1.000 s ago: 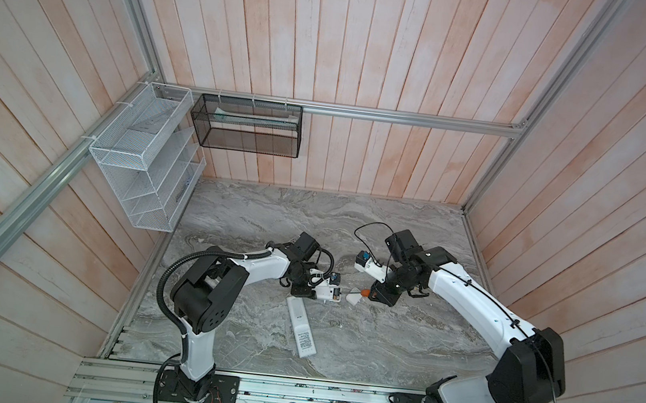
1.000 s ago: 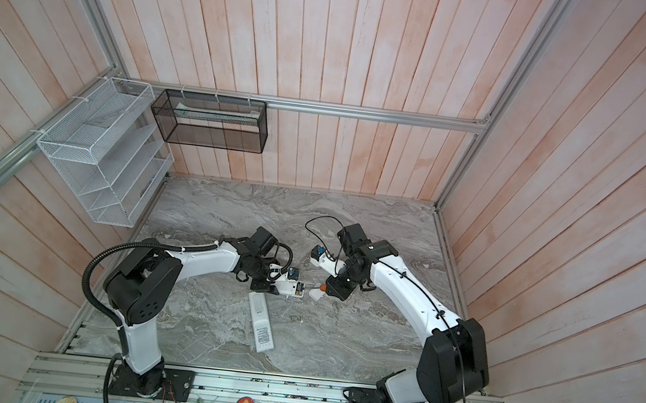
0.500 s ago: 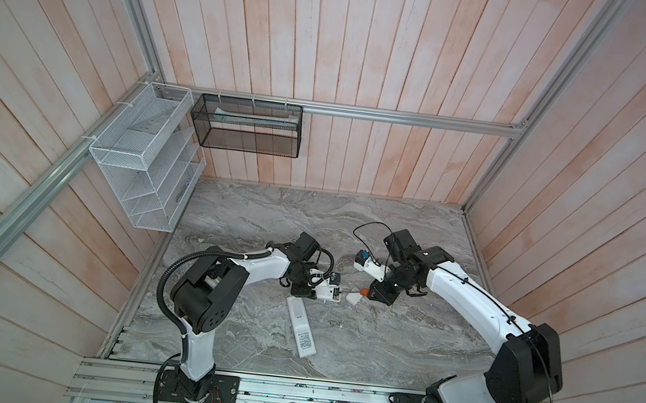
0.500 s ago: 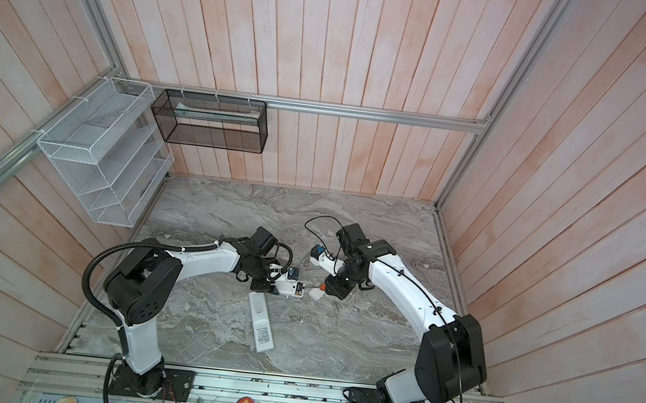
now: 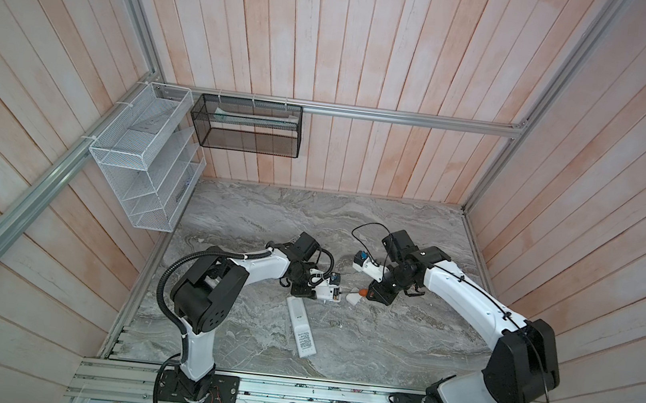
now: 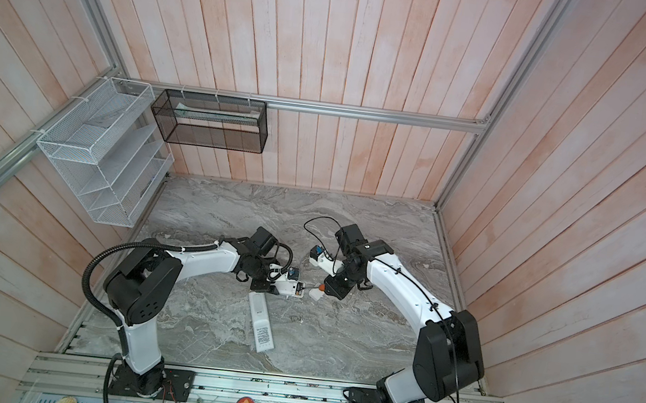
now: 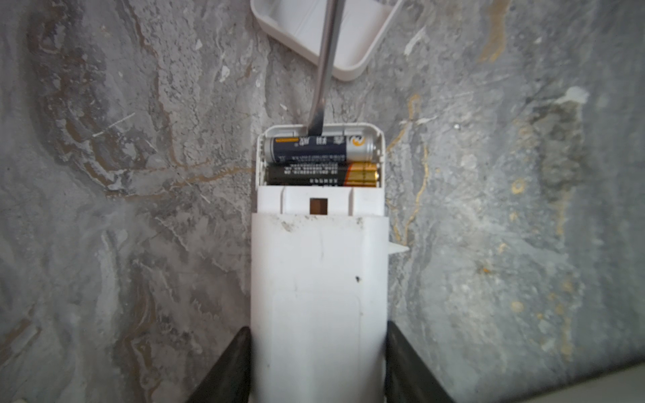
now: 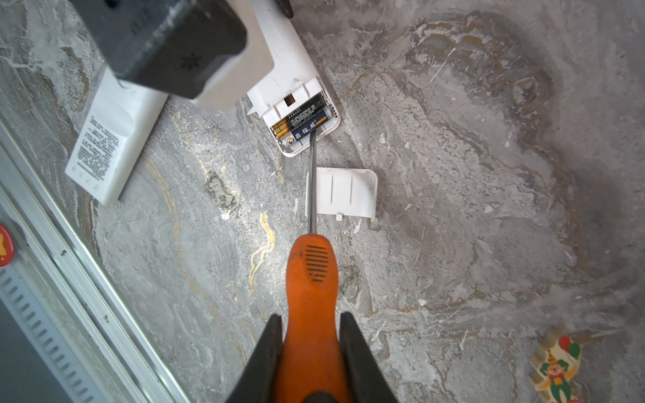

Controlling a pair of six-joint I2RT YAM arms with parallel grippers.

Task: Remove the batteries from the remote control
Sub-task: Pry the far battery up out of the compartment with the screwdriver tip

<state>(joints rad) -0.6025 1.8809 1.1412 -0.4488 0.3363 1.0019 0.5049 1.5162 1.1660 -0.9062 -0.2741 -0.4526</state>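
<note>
My left gripper [image 7: 317, 329] is shut on a white remote control [image 7: 319, 279] that lies on the marble table with its battery bay uncovered. Two batteries [image 7: 321, 150] lie side by side in the bay, one dark blue and silver, one black and gold [image 7: 321, 174]. The right gripper [image 8: 310, 315] is shut on the orange handle of a screwdriver [image 8: 311, 275]. Its metal tip rests on the outer battery [image 8: 309, 129] at the bay's end wall. In both top views the two grippers face each other mid-table over the remote control [image 5: 327, 293].
The loose white cover plate [image 8: 343, 193] lies under the screwdriver shaft, just past the remote's end. A second white remote [image 5: 300, 327] lies nearer the front rail. White wire shelves [image 5: 142, 159] and a black mesh basket [image 5: 246, 126] hang on the walls. A clown figure [image 8: 555, 366] sits on the table.
</note>
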